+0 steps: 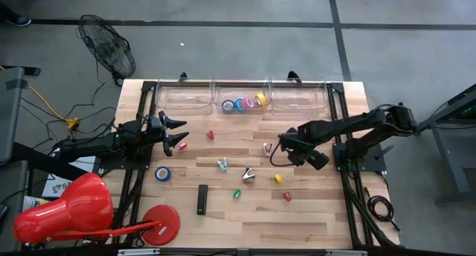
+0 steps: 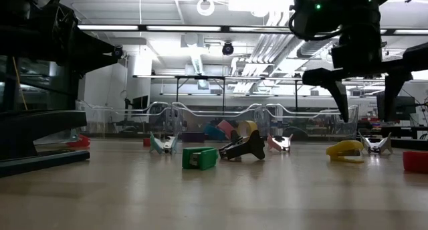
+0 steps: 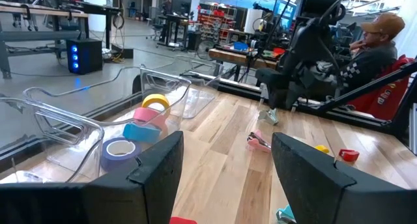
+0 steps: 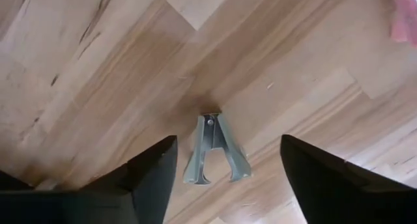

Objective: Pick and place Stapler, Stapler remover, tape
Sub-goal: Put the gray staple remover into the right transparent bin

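Both pairs of jaws stand apart and hold nothing. Right gripper (image 1: pixel 280 150) hangs over the right half of the table (image 1: pixel 312 211), fingers pointing down; in its wrist view a silver staple remover (image 4: pixel 214 150) lies on the bare wood between and beyond the two fingers (image 4: pixel 146 178), untouched. From above, a pale staple remover (image 1: pixel 268 147) lies just left of this gripper, and a yellow mini stapler and a red one (image 1: pixel 287 196) lie nearer the front edge.

Left gripper (image 1: pixel 181 129) waits over the left side of the table, pointing right, with a small red item (image 1: pixel 182 145) just beside it on the wood.

Tape: blue, pink and yellow rolls (image 1: pixel 244 103) sit together in the middle clear bin (image 1: pixel 239 92) at the far edge, flanked by a clear bin on each side. One blue roll (image 1: pixel 163 173) lies apart on the table, left of centre.

A black stapler (image 1: pixel 202 199) lies near the front, centre-left. Between it and the right gripper lie a green-and-white remover (image 1: pixel 222 164), a silver one (image 1: pixel 248 175) and a small green item (image 1: pixel 237 193). Another small red item (image 1: pixel 210 135) lies left of centre, toward the far side.

A flat red disc (image 1: pixel 161 222) sits at the front left corner. A person in a cap (image 3: pixel 378 38) sits beyond the table in the left wrist view.
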Controlling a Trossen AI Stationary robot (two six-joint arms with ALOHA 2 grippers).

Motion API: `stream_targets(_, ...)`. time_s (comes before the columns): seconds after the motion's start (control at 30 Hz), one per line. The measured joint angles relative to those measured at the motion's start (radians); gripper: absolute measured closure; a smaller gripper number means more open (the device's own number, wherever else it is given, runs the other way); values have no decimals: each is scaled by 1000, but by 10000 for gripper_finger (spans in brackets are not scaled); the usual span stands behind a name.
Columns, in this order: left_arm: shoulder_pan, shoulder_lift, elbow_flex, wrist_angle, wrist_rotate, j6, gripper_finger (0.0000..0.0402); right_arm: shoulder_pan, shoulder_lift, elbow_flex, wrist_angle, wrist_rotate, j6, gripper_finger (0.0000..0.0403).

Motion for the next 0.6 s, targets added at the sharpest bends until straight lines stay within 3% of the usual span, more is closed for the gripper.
stream_targets(0.43,0,0,0,0,0,0,172,-2,155,0,2,8,4,136)
stream_targets(0.6,0,0,0,0,0,0,172,-7,193,0,-6,58,2,137)
